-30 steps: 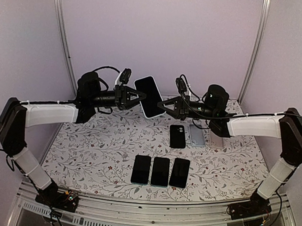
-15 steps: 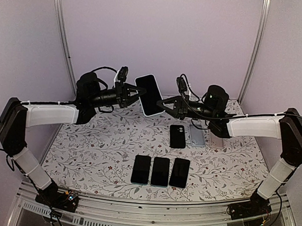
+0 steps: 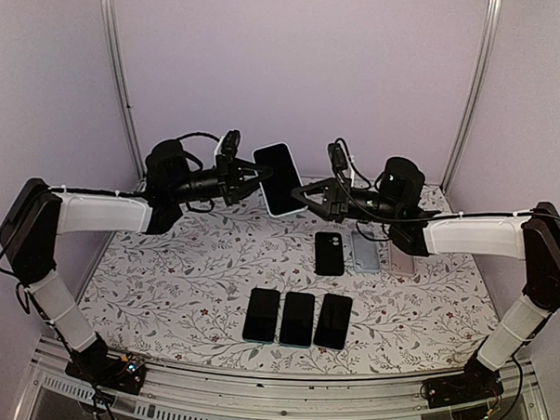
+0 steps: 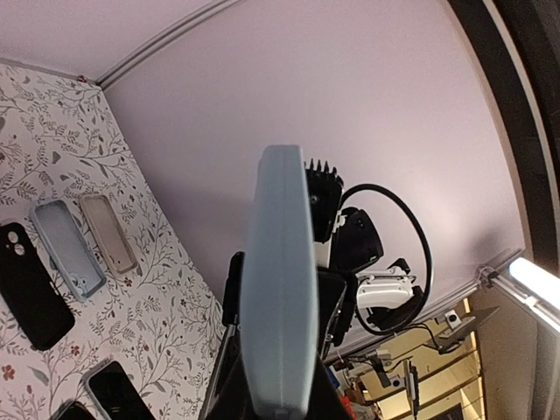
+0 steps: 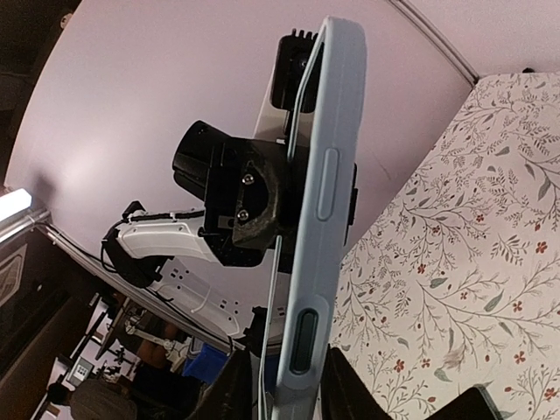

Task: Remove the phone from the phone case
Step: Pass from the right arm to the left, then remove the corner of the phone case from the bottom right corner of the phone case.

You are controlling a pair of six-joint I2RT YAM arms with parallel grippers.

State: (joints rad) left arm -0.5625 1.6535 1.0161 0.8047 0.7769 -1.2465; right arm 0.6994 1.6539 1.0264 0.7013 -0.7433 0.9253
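Observation:
A phone in a light blue phone case (image 3: 280, 177) hangs in the air between the two arms, screen towards the top camera. My left gripper (image 3: 254, 176) is shut on its left end; in the left wrist view the case (image 4: 280, 289) runs edge-on up from the gripper (image 4: 280, 401). My right gripper (image 3: 300, 198) is at the case's lower right end. In the right wrist view the right gripper (image 5: 293, 395) is open, its fingers either side of the case (image 5: 325, 201). A thin pale edge (image 5: 282, 324) shows alongside the case there.
Three dark phones (image 3: 297, 319) lie in a row near the front of the floral table (image 3: 165, 279). Behind them lie a black case (image 3: 329, 253), a light blue case (image 3: 365, 251) and a pale pink case (image 3: 400, 262). Purple walls surround the table.
The left gripper has tightened on the cased phone and the right gripper's jaws have parted. The phone has shifted slightly to the right.

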